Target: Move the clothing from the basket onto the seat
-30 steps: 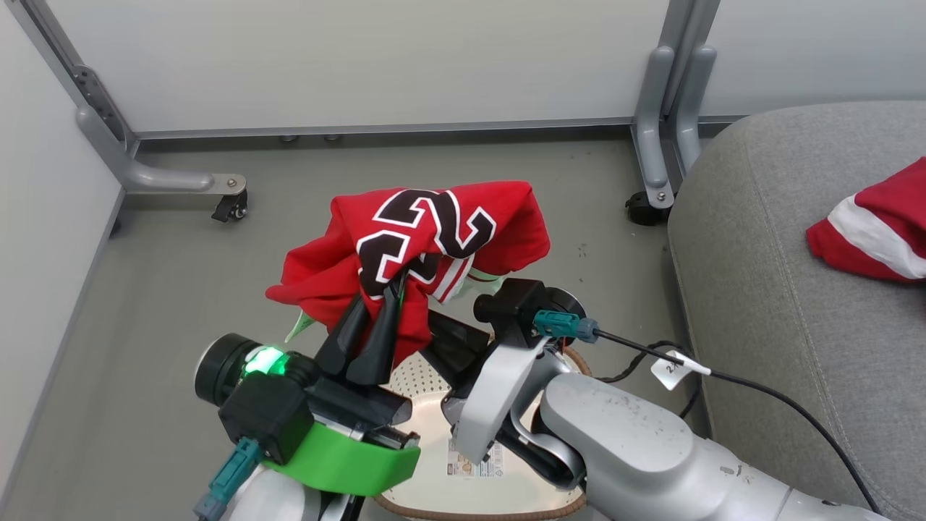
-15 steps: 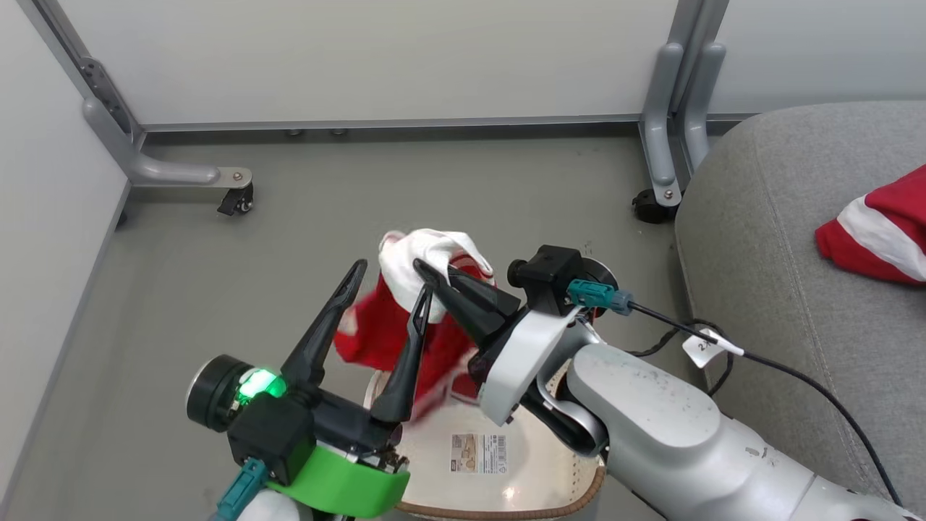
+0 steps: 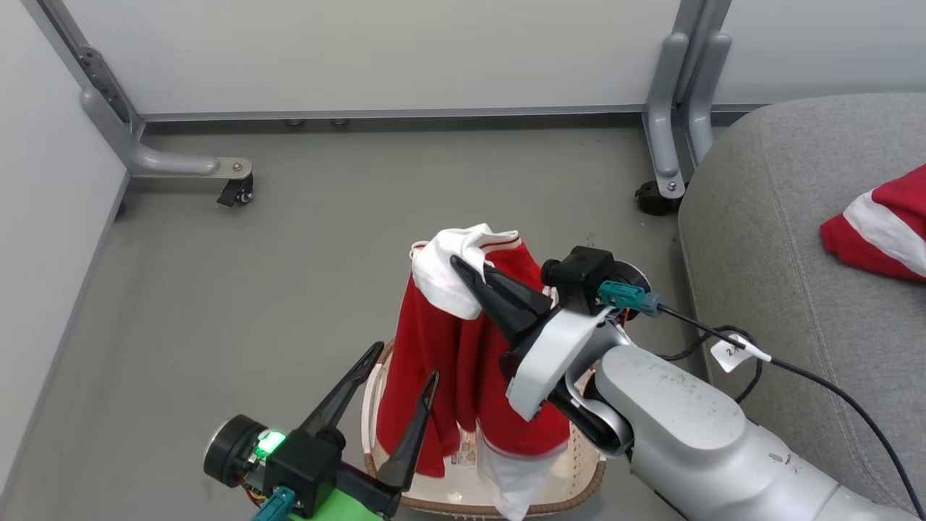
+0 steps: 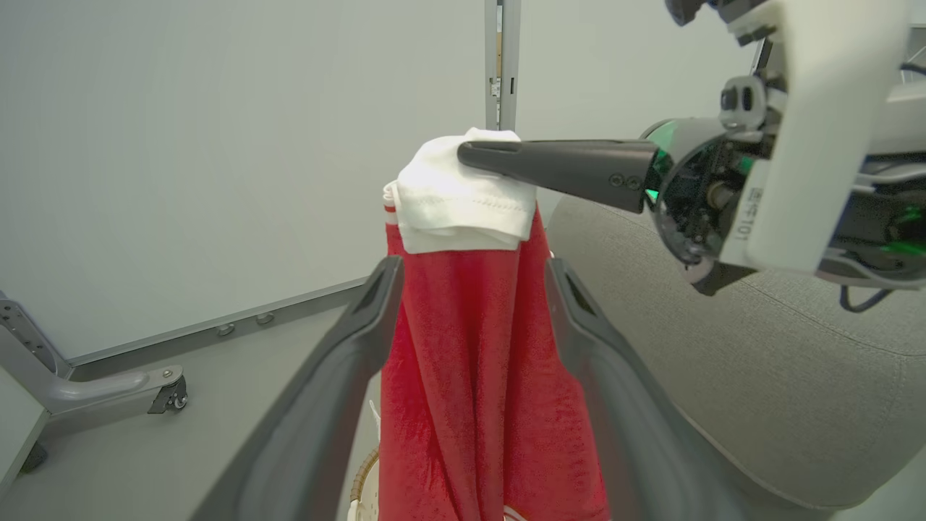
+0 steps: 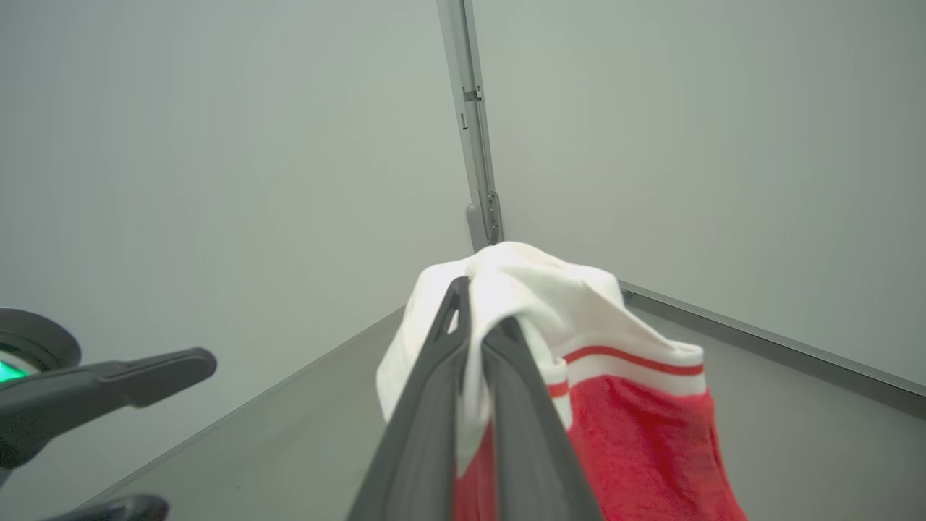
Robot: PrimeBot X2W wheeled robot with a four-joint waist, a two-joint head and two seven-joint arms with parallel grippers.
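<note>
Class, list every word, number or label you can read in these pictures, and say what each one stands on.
"24": on the white tag on the black cable.
Sticker in the basket: too small to read, partly covered by the red garment.
Print on the white bracket: too blurred to read.

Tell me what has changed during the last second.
The left hand opened, let go of the red jersey and drew back. The jersey hangs over the basket from the right hand, which grips its white band. The other red garment stayed on the seat.
</note>
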